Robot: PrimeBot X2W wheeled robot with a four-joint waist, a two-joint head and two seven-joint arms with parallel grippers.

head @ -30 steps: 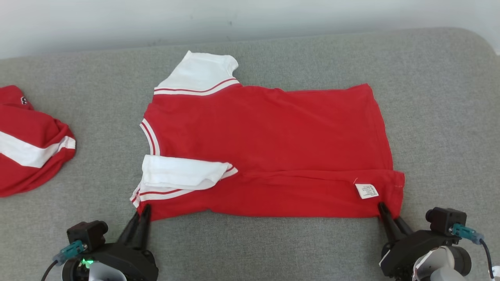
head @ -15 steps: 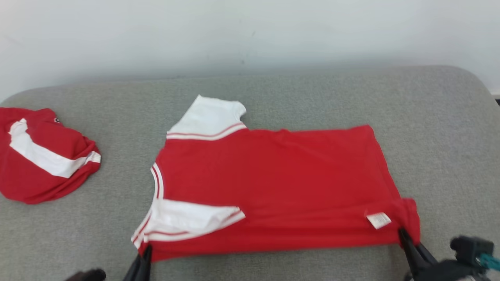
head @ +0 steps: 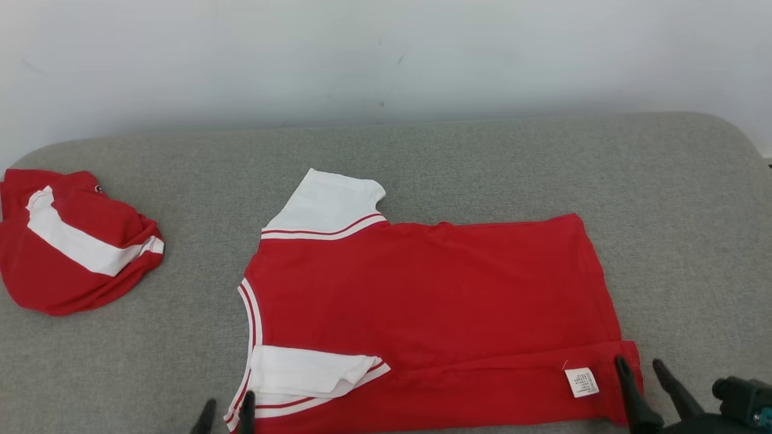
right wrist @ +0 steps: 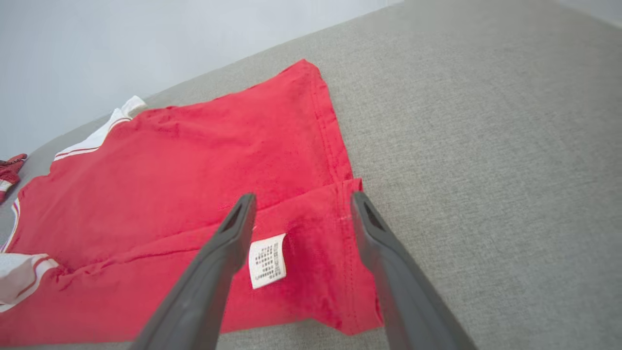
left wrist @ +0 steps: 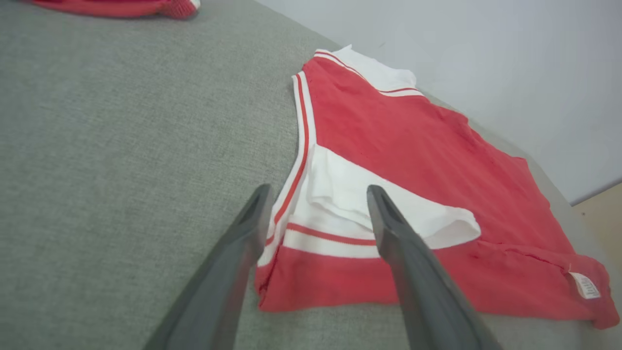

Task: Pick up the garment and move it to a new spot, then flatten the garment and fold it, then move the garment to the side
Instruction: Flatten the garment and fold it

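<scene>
The garment [head: 434,301] is a red shirt with white sleeves, spread flat on the grey cushion [head: 482,157]. Its near edge is folded over, with a white label [head: 582,382] showing on the flap. My left gripper [head: 228,411] is open at the near left corner; in the left wrist view its fingers [left wrist: 243,228] straddle the striped neck edge and folded white sleeve [left wrist: 369,204]. My right gripper [head: 638,364] is open at the near right corner; in the right wrist view it [right wrist: 303,195] hangs over the flap by the label [right wrist: 267,260]. Neither holds cloth.
A second red and white garment [head: 72,259] lies crumpled at the cushion's far left. A pale wall [head: 386,54] rises behind the cushion. Bare grey cushion lies right of the shirt [head: 693,241] and between the two garments.
Both grippers, earlier shut on the shirt's near corners, have opened and let the folded edge go. The head camera has tilted up, so the whole picture sits lower.
</scene>
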